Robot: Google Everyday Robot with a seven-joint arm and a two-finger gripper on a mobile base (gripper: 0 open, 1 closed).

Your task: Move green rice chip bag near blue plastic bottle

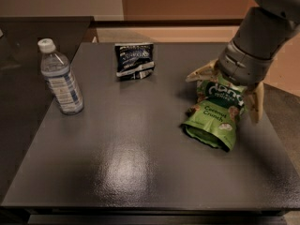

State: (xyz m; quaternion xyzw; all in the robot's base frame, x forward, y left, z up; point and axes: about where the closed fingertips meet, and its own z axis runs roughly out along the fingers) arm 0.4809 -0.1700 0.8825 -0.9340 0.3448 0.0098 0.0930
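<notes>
1. Claw hangs spread at the right of the surface, one finger on each side of the green bag's upper end
2. Step in hand, likely: the grasp, not yet closed
3. Next: pinch the green bag, lift, and carry it left to the bottle, which stands well apart

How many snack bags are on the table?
2. The green rice chip bag lies on the right of the table, the open tool over its top end. The dark navy snack bag is near the far edge. None seems hidden.
</notes>
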